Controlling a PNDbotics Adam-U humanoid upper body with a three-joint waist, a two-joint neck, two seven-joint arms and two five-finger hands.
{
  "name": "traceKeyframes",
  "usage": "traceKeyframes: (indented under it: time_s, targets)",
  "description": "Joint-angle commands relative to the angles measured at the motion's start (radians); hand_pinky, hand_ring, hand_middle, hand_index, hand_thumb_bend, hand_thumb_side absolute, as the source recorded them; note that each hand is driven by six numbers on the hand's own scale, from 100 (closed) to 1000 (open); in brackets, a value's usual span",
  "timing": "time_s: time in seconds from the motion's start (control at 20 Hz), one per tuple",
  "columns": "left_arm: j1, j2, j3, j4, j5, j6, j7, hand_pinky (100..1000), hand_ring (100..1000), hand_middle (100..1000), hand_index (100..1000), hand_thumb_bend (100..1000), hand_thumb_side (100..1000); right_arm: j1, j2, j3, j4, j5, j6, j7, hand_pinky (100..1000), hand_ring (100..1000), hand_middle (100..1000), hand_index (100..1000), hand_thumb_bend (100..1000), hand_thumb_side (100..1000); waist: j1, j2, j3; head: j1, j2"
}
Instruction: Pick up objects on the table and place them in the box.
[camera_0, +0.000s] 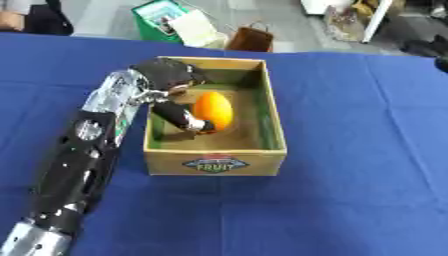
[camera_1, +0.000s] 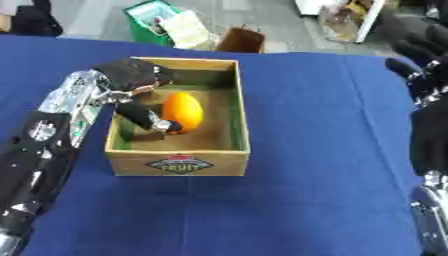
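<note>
Inside the box (camera_0: 215, 163) at frame centre, the left hand (camera_0: 166, 75) has fingers open beside the orange fruit (camera_0: 213, 110), its long axis running frame-top to bottom.

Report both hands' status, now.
Left hand: in the fruit box, fingers open beside the orange fruit.
Right hand: raised at the right edge of the right eye view; fingers cannot be told.
</note>
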Motion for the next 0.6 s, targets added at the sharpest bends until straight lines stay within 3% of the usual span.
traceKeyframes:
  time_s: [0.05, 0.2, 0.25, 0.35, 0.5, 0.55, 0.6]
  targets:
    - [-0.019, 0.015, 0.015, -0.06, 0.027, 0.04, 0.072, 681, 775, 793, 968, 614, 989, -0.004, -0.013, -0.004, -0.014, -0.001, 0.001, -0.003, 802, 825, 756, 837, 100, 1000, 0.001, -0.023, 0.0, -0.003, -0.015]
    - [-0.011, 0.02, 0.027, -0.12, 0.082, 0.103, 0.176, 666, 759, 761, 918, 500, 941, -0.003, -0.014, -0.007, -0.014, -0.001, 0.0, -0.005, 802, 825, 755, 837, 100, 1000, 0.0, -0.024, 0.003, -0.004, -0.018]
    - [-0.005, 0.025, 0.033, -0.148, 0.118, 0.132, 0.217, 654, 744, 736, 893, 423, 935, -0.003, -0.014, -0.008, -0.014, -0.001, -0.001, -0.006, 801, 825, 755, 837, 100, 1000, 0.0, -0.025, 0.004, -0.006, -0.017]
    - [0.01, 0.048, 0.046, -0.205, 0.209, 0.19, 0.273, 647, 733, 713, 871, 415, 936, -0.002, -0.017, -0.011, -0.014, 0.0, -0.002, -0.009, 801, 824, 755, 837, 100, 1000, -0.001, -0.027, 0.008, -0.009, -0.009]
    - [0.045, 0.102, 0.094, -0.311, 0.393, 0.293, 0.3, 643, 712, 670, 815, 341, 941, 0.0, -0.022, -0.018, -0.014, 0.003, -0.007, -0.017, 800, 824, 755, 837, 100, 1000, 0.0, -0.029, 0.019, -0.019, 0.002]
    - [0.064, 0.122, 0.114, -0.357, 0.476, 0.327, 0.308, 626, 679, 621, 768, 252, 909, 0.001, -0.025, -0.021, -0.014, 0.004, -0.008, -0.02, 799, 823, 755, 836, 100, 1000, 0.002, -0.03, 0.024, -0.025, 0.006]
    - [0.088, 0.141, 0.131, -0.404, 0.567, 0.358, 0.319, 621, 673, 614, 760, 230, 900, 0.002, -0.027, -0.023, -0.014, 0.006, -0.009, -0.023, 799, 823, 755, 836, 100, 1000, 0.003, -0.031, 0.029, -0.03, 0.009]
